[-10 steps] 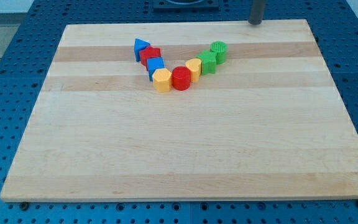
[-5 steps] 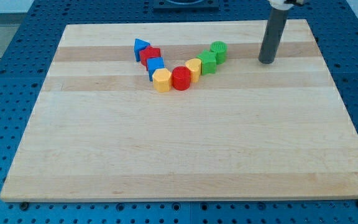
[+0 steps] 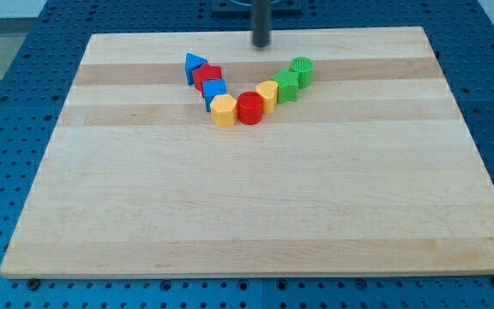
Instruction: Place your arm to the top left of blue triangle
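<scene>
Right now you'll find my tip near the view's top edge of the wooden board, up and to the view's right of the blue triangle — well apart from it, touching no block. This arm carries no gripper, only the dark rod, so nothing opens, closes or grips.

You can see the blue triangle at the view's left end of a V-shaped chain of blocks. A red block sits just beside it, then a blue block and a yellow hexagon. A red cylinder forms the bottom of the V — from there a yellow block, a green block and a green cylinder climb toward the view's upper right.
</scene>
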Controlling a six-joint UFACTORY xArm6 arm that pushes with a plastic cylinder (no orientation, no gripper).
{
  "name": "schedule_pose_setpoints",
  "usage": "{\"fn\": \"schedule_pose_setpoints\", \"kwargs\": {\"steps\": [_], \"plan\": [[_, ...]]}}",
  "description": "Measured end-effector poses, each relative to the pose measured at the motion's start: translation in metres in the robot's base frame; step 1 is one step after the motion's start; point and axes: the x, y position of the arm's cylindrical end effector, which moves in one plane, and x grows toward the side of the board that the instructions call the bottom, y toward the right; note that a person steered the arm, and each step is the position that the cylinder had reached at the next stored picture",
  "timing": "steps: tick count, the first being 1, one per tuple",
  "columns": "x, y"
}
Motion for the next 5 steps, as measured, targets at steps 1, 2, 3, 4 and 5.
{"fn": "schedule_pose_setpoints", "kwargs": {"steps": [1, 2, 3, 4, 5], "plan": [[-0.001, -0.071], [-0.004, -0.124], [0.022, -0.138], [0.026, -0.126], [0.025, -0.104]]}}
